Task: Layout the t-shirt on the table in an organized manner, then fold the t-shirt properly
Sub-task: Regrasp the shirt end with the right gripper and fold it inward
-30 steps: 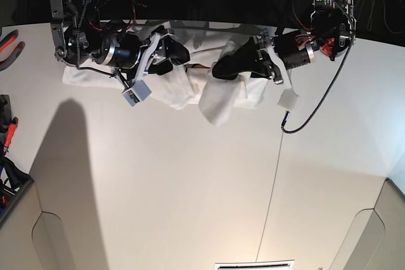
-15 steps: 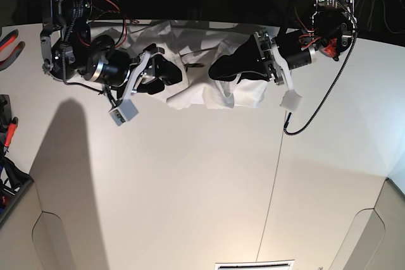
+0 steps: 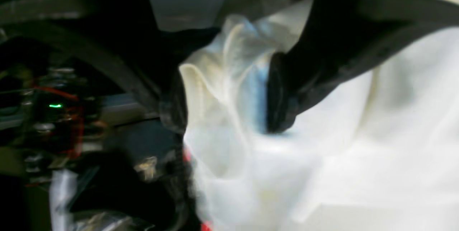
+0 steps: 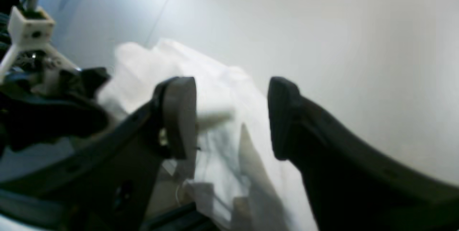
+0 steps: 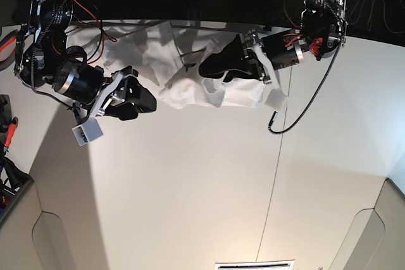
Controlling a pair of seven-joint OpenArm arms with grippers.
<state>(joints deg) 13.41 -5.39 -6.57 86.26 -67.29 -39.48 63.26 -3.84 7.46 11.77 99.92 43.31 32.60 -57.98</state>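
The white t-shirt (image 5: 183,93) lies bunched along the far edge of the table (image 5: 202,188), with no print showing. My left gripper (image 5: 205,69) hovers over the shirt's middle. In the left wrist view its jaws (image 3: 226,116) stand wide apart, with a loose upright fold of the t-shirt (image 3: 358,152) between the dark fingers (image 3: 287,91). My right gripper (image 5: 147,100) is off the shirt, just left of its near-left edge. It (image 4: 233,116) is open with nothing between its fingers, and the t-shirt (image 4: 215,76) lies beyond them on the table (image 4: 322,26).
A thin dark seam (image 5: 275,175) runs down the tabletop right of centre. Red-handled tools (image 5: 7,45) lie at the left edge. A black cable (image 5: 304,109) loops down from the left arm. Beyond the far table edge it is dark, with wiring.
The fold that hung from my left gripper has dropped onto the heap, and its jaws have widened. My right gripper has pulled away left and toward the front, off the shirt.
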